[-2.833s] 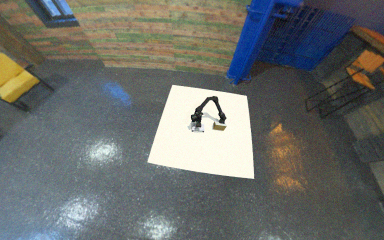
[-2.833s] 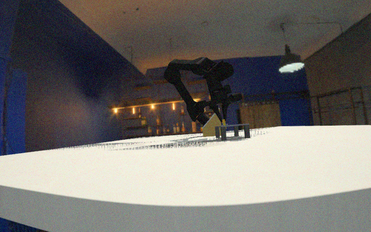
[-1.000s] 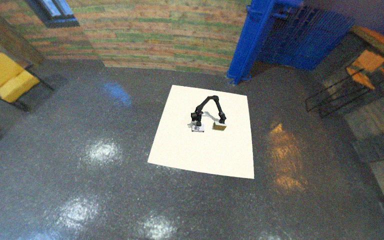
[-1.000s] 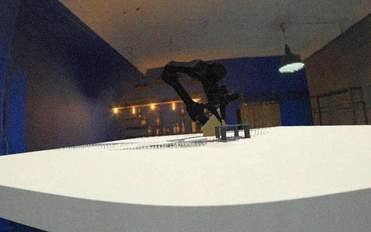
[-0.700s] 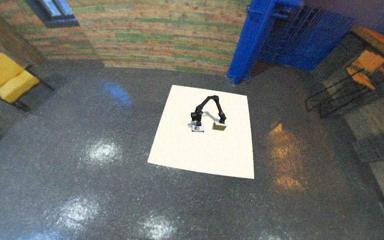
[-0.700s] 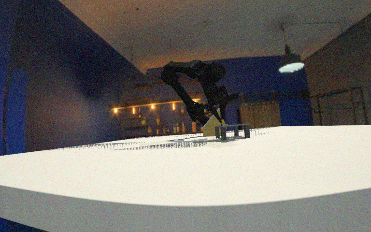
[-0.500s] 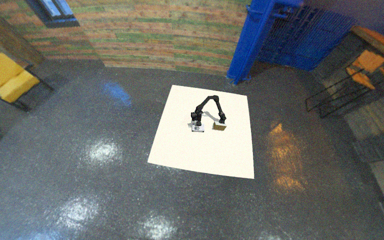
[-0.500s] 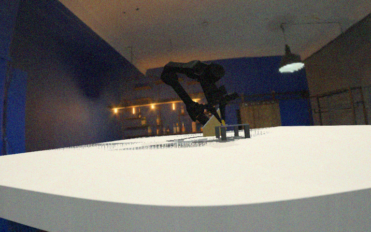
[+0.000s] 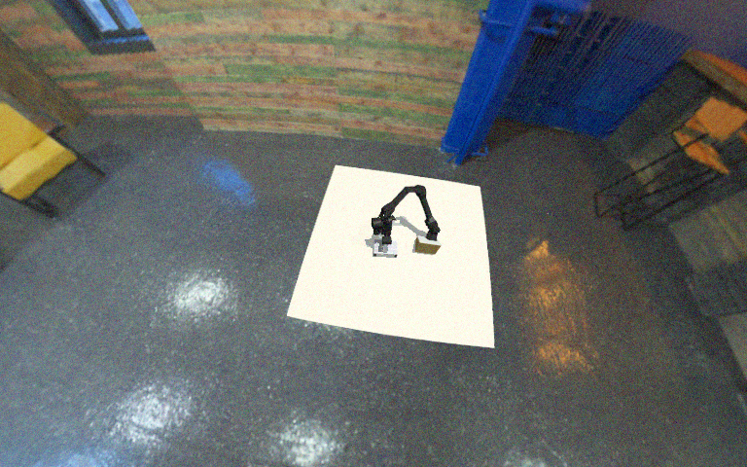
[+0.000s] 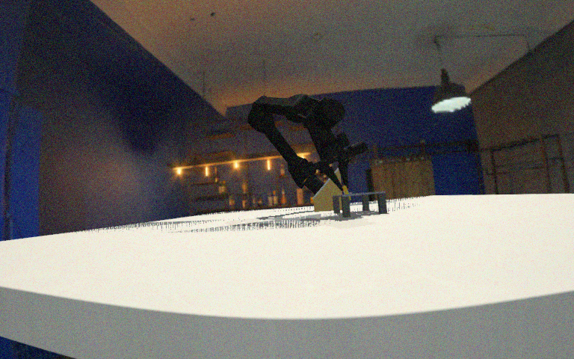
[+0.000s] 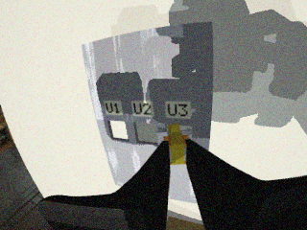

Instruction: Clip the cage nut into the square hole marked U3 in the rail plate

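So the biggest thing here is the pale surface (image 9: 385, 297) (image 10: 288, 262) (image 11: 43, 96), then the black arm (image 9: 421, 206) (image 10: 275, 135), then the rail plate (image 9: 391, 249) (image 10: 365, 194) (image 11: 101, 91). Smallest is the yellow cage nut (image 10: 345, 190) (image 11: 177, 149), pinched in the tool (image 10: 344, 189) (image 11: 176, 145), right by the U3 label (image 11: 177, 109) (can't tell if the wings are through yet). I'd keep the squeeze firm, line it up square, ease straight down till the flanges seat, then let go. Wrist view reads the labels; exterior shows the plate's legs (image 10: 382, 203), which wrist doesn't.
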You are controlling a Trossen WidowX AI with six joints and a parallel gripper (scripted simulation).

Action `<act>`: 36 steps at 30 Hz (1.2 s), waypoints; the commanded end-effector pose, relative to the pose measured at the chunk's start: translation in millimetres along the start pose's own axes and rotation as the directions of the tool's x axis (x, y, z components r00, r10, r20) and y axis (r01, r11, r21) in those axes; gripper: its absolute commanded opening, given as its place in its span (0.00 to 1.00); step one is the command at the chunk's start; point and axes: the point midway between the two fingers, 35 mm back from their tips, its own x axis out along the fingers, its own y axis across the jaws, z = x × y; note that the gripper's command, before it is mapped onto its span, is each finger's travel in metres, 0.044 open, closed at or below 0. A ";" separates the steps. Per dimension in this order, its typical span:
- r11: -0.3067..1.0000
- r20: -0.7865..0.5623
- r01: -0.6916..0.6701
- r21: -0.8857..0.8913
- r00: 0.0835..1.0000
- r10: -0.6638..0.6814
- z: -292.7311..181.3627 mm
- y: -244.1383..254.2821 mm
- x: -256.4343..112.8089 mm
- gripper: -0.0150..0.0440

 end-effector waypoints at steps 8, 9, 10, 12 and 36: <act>1.000 0.000 -0.027 -0.004 1.000 0.027 0.1 -0.3 0.0 0.30; 1.000 0.000 -0.031 -0.004 1.000 0.031 0.1 -0.5 0.0 0.30; 0.999 0.000 -0.034 -0.004 0.999 0.034 0.1 -0.7 0.0 0.30; 0.999 0.000 -0.035 -0.004 0.999 0.035 0.1 -0.7 0.1 0.30; 0.996 0.000 -0.084 -0.005 0.996 0.084 0.2 -3.4 0.6 0.30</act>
